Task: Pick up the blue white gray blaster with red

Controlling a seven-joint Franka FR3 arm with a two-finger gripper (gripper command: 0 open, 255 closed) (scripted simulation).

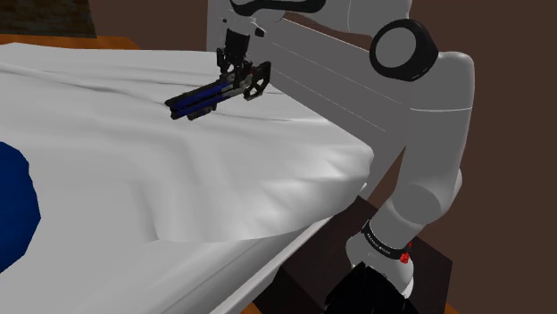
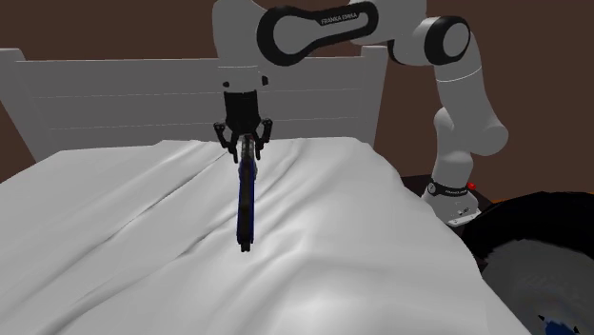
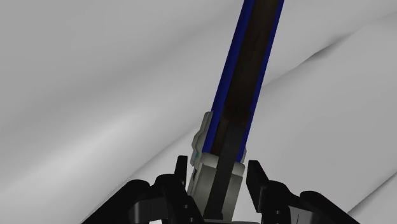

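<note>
The blaster [image 1: 211, 95] is a long dark toy with blue side stripes and a pale grey rear block. It stretches from my gripper [image 1: 237, 70] out over the white bed sheet [image 1: 178, 187]. In the second exterior view the blaster [image 2: 247, 195] points toward the camera and slightly downward from the gripper [image 2: 245, 145]. In the wrist view the black fingers [image 3: 180, 184] clasp the blaster [image 3: 245, 83] at its grey rear end, with the gripper [image 3: 219, 186] shut on it. Whether the muzzle touches the sheet I cannot tell.
A white slatted headboard [image 2: 124, 105] stands right behind the gripper. A dark blue rounded object [image 1: 13, 210] lies at the shoulder view's left edge. The bed's corner [image 1: 353, 165] drops off toward the arm's stand [image 1: 384, 285]. A dark round object [image 2: 538, 257] sits beside the bed.
</note>
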